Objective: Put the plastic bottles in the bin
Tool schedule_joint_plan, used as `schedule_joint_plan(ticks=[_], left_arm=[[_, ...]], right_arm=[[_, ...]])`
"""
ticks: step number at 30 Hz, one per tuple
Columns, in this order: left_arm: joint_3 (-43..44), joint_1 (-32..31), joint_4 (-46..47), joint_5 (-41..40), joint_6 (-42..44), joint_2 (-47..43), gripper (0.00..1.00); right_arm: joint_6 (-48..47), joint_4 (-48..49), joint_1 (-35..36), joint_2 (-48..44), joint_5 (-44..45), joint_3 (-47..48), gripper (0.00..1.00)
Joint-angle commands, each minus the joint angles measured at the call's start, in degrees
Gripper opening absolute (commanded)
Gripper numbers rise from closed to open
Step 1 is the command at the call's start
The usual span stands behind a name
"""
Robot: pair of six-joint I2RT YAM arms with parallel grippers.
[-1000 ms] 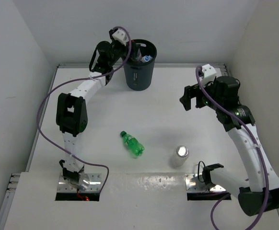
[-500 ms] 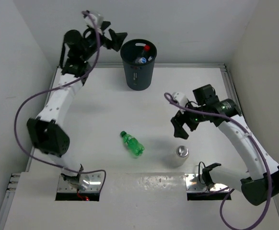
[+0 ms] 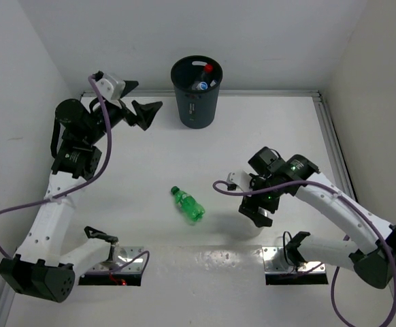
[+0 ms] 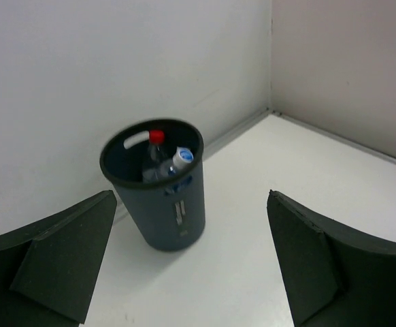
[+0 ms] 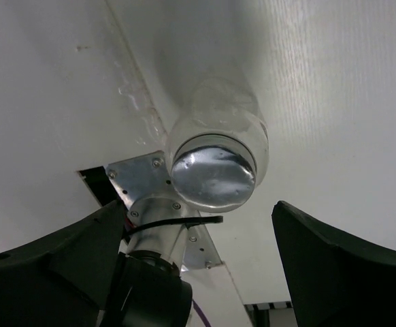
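Bottles [image 3: 203, 78] now lie in the bin [image 3: 196, 109]; left jaws retreat wide, empty; right jaws, wide, drop over the silver-topped bottle [image 5: 215, 160].

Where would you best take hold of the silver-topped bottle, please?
The bottle stands upright with its sides free, so probably grip its round body just under the silver top, coming straight down from above. The open right gripper hangs over it, a finger on either side.

High overview, left wrist faces bin [image 4: 150, 204]
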Motion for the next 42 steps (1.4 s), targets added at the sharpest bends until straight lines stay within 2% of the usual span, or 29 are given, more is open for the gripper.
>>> schedule_joint_plan(ticks=[1,14,19,22,25,26,28,31,36,40,41,42], left_arm=[[-2.6,0.6,-4.1,0.2,-0.7,-3.7,1.00],[-7.0,1.1,-4.6,0.2,-1.8,-5.9,1.00],[-8.1,1.1,-4.6,0.2,-2.4,-6.4,1.00],[-8.6,1.1,-4.6,0.2,-2.4,-6.9,1.00],[-9.1,1.1,-4.6,0.2,-1.9,-6.9,1.00],[-9.1,1.1,-4.6,0.2,-1.9,-6.9,1.00],[-9.6,1.1,-4.6,0.2,-1.4,-7.4,1.00],[-9.6,1.1,-4.6,-0.3,-1.3,-7.5,1.00],[-9.6,1.7,-4.6,-0.3,-0.8,-7.5,1.00],[-9.6,2.3,-4.6,-0.3,-0.8,-7.5,1.00],[-9.6,2.8,-4.6,-0.3,-0.8,-7.5,1.00],[-9.6,2.8,-4.6,0.2,-0.8,-7.5,1.00]], right_arm=[[-0.9,0.1,1.1,1.3,3.6,-1.2,0.88],[-0.2,4.3,2.1,2.9,8.0,-3.7,0.95],[-0.2,5.9,3.1,4.1,8.4,-4.1,0.95],[-0.3,6.5,3.5,4.5,8.9,-4.1,0.90],[-0.4,7.1,3.6,5.1,9.2,-4.1,0.83],[-0.3,7.2,3.7,5.2,9.2,-4.1,0.76],[-0.5,7.3,3.8,5.4,9.2,-4.1,0.71],[-0.7,7.1,3.9,5.2,9.4,-4.7,0.66],[-1.3,6.0,4.0,5.1,9.4,-4.4,0.46],[-2.4,3.6,3.5,6.6,10.1,3.3,0.29],[-2.4,3.4,2.5,7.0,9.6,6.8,0.20],[-2.5,3.2,1.9,8.1,9.2,8.8,0.16]])
